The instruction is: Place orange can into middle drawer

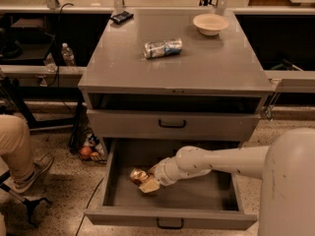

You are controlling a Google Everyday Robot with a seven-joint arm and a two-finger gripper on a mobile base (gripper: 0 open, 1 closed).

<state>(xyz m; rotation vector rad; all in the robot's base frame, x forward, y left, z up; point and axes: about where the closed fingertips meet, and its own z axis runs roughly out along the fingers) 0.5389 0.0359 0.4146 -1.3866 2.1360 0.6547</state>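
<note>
The orange can (137, 175) is low inside the open middle drawer (167, 216), left of its centre, close to the drawer floor. My gripper (146, 181) reaches into the drawer from the right on a white arm (216, 161) and is opening at the can's right side. The drawer is the grey cabinet's lowest one, pulled fully out, with a small black handle (170, 224) on its front.
A shut drawer front with a black handle (172, 124) sits just above. On the cabinet top lie a blue-and-silver can (163, 48), a white bowl (210, 23) and a black device (121, 17). A seated person's leg (15, 141) is at the left, with clutter on the floor (88, 149).
</note>
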